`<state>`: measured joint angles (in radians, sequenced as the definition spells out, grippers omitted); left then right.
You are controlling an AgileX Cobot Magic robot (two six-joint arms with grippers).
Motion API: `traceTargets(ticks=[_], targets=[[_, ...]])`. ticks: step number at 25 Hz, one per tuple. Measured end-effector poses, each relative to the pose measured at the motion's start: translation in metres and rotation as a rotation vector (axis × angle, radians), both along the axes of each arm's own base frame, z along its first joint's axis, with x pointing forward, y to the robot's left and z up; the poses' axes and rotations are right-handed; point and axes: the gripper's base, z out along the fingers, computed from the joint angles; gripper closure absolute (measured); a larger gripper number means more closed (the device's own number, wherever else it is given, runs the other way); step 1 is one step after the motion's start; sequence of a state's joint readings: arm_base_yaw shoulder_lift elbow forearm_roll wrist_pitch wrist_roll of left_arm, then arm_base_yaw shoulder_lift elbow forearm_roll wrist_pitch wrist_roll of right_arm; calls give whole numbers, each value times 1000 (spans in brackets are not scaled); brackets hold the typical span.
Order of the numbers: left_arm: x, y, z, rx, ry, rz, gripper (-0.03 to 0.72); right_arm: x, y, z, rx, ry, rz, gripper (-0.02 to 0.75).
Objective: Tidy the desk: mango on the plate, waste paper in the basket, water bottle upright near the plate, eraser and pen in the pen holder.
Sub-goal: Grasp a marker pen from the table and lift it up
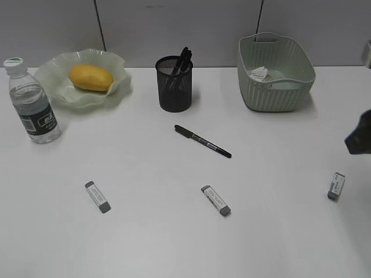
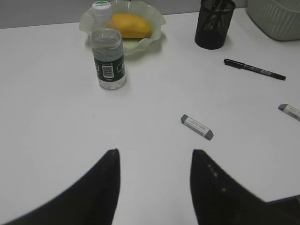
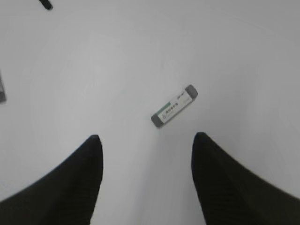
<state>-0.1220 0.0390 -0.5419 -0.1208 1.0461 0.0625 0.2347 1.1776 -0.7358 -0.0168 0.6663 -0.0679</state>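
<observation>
The mango (image 1: 91,77) lies on the wavy green plate (image 1: 119,69), and the water bottle (image 1: 32,101) stands upright to its left. Waste paper (image 1: 259,73) rests inside the basket (image 1: 275,87). A black pen (image 1: 203,141) lies on the desk (image 1: 278,231) in front of the mesh pen holder (image 1: 174,87). Three erasers lie flat: left (image 1: 97,197), middle (image 1: 215,200), right (image 1: 336,186). My left gripper (image 2: 154,152) is open and empty, with the left eraser (image 2: 197,127) just beyond it to the right. Over the right eraser (image 3: 174,106) my right gripper (image 3: 146,137) is open and empty.
Other pens stand in the pen holder (image 2: 214,23). A dark part of the right arm (image 1: 359,139) shows at the exterior view's right edge, above the right eraser. The left arm is out of the exterior view.
</observation>
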Motion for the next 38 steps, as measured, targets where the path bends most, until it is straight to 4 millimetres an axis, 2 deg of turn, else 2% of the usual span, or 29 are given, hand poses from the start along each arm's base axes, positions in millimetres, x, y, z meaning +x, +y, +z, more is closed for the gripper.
traceTargets(ticks=[5,8,12,17,22,27,34,38], targets=[[0,0,0,0,0,0,312,68,23,-9,-48,106,50,261],[0,0,0,-1,0,0,312,99,50,-13,-101,128,138,261],[0,0,0,-2,0,1,312,129,95,-25,-149,172,242,261],[0,0,0,-2,0,1,312,162,138,-37,-188,222,319,261],[0,0,0,-1,2,1,312,185,172,-43,-181,220,359,261],[0,0,0,-1,2,1,312,196,203,-62,-130,234,397,261],[0,0,0,-1,3,1,312,204,215,-102,-113,289,449,261],[0,0,0,-1,3,1,312,208,217,-115,-132,271,511,261]])
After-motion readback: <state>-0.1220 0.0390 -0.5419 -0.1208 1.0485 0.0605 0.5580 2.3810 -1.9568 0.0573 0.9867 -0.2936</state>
